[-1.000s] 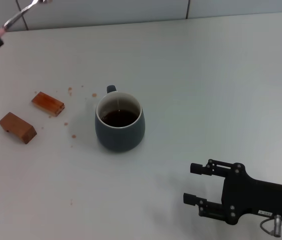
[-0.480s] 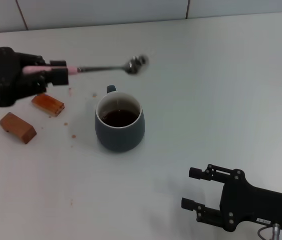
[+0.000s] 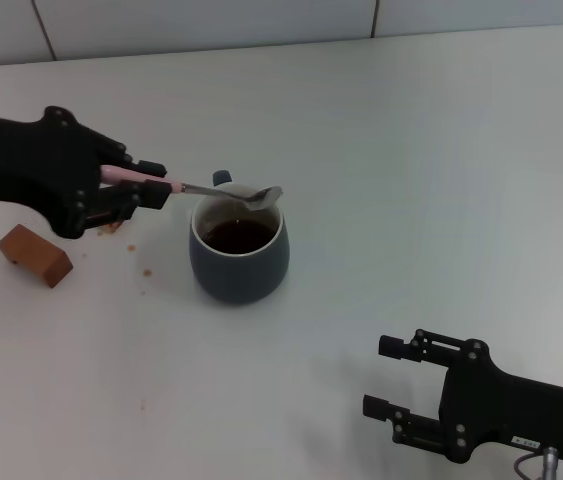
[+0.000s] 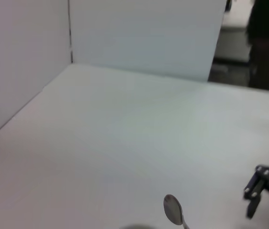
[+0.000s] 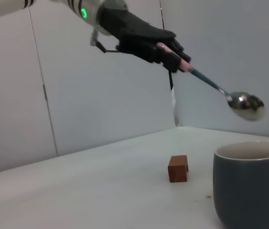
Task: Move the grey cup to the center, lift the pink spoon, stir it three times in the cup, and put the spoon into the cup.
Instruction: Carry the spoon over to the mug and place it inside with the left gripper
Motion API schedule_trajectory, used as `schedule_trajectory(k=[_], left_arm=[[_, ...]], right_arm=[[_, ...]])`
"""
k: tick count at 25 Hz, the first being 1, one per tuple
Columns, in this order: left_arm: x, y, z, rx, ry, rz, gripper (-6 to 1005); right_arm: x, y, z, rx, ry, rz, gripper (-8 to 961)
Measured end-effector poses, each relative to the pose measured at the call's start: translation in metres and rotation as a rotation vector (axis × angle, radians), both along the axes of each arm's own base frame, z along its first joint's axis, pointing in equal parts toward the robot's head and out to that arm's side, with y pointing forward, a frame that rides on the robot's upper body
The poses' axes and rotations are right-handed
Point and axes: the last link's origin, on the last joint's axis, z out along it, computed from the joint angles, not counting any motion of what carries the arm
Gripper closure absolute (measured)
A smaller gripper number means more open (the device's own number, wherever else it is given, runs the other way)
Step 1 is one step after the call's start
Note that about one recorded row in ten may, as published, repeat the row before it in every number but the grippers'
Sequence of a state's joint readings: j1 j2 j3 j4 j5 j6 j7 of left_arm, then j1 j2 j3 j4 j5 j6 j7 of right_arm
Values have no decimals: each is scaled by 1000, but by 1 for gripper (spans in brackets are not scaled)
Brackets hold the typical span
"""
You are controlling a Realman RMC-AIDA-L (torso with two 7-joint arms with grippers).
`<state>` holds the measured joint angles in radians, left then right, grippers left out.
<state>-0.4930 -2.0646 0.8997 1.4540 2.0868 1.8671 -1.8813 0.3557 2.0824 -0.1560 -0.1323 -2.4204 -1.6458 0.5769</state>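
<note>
- The left gripper [image 3: 151,190] reaches in from the left edge of the head view, its dark body stretched nearly level above the table [image 3: 441,150], with its fingers clamped on the pale pink handle of the pink spoon [image 3: 206,189].
- In the right wrist view the same gripper [image 5: 175,55] shows high above the table [image 5: 86,186], tilted down, with the pink spoon [image 5: 215,86] slanting down from it and the bowl at the low end.
- Against half a second ago, the left gripper has come lower and closer to the grey cup [image 3: 239,250]; the spoon bowl, which then hung in the air beyond the cup's handle, has dropped to the cup's mouth.
- One brown wooden block [image 3: 34,254] lies bare on the table to the left of the cup; the second block is now almost wholly covered by the gripper body.
- The grey cup stands upright near the middle of the table with dark liquid inside, in the same spot as before.
- The spoon bowl sits over the far rim of the cup, well above the liquid; from the side it is clear of the rim and not dipped in.
- The left wrist view shows the spoon bowl [image 4: 173,210] low in the picture and the right gripper at the right edge.
- The right gripper [image 3: 391,377] rests low at the near right, well apart from the cup, its fingers spread and holding nothing, unmoved.
</note>
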Motion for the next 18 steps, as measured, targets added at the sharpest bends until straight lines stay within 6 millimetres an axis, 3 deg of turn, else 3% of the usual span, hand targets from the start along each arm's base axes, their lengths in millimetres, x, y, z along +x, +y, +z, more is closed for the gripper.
schedule_trajectory(k=[9, 18], left_arm=[[25, 14, -33, 19, 337, -72, 861], [45, 24, -51, 43, 474, -145, 861]], right_arm=[[2, -2, 1, 1, -2, -4, 276], [3, -1, 2, 5, -5, -8, 275]])
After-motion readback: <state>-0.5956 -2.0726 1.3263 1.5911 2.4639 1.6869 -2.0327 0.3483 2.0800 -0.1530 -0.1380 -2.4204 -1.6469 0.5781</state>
